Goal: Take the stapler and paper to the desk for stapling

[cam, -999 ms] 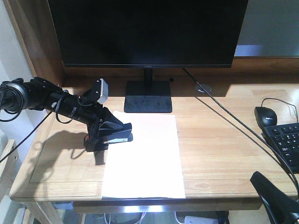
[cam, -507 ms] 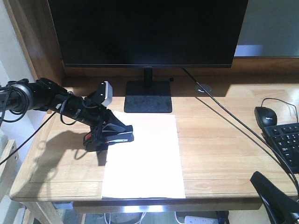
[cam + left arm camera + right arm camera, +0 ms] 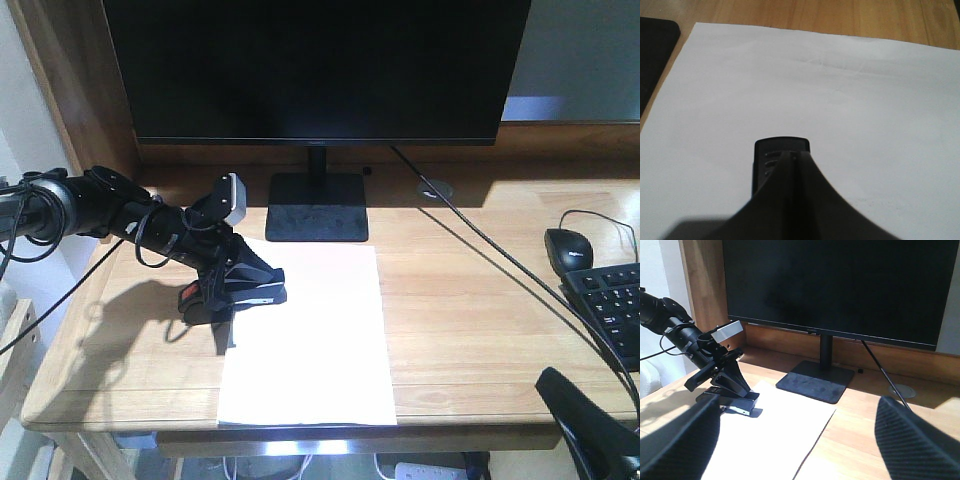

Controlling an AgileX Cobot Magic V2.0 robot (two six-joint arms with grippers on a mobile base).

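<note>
Left gripper [image 3: 243,283]: clamped down on the stapler [image 3: 232,296] from above, fingers pressed close together over its top; in the wrist view only the stapler's black front end [image 3: 782,152] pokes out past the closed fingers

Stapler: sitting on the left edge of the paper [image 3: 305,335], front end over the sheet, orange-red rear end hanging off to the left over bare wood; it lies in front of the monitor stand [image 3: 318,206] and to its left

Paper: flat on the desk [image 3: 470,310], short edge nearly touching the front of the monitor stand, long side running back to the desk's near edge; faint creases show in the left wrist view

Right gripper [image 3: 790,440]: jaws spread wide apart, holding nothing, hanging above the desk's near right side, well away from the paper

Monitor [image 3: 318,70]: dark screen, rising from the stand at the back of the desk

Mouse [image 3: 568,247] and keyboard [image 3: 612,310]: far to the right of the stand; the mouse just behind the keyboard
</note>
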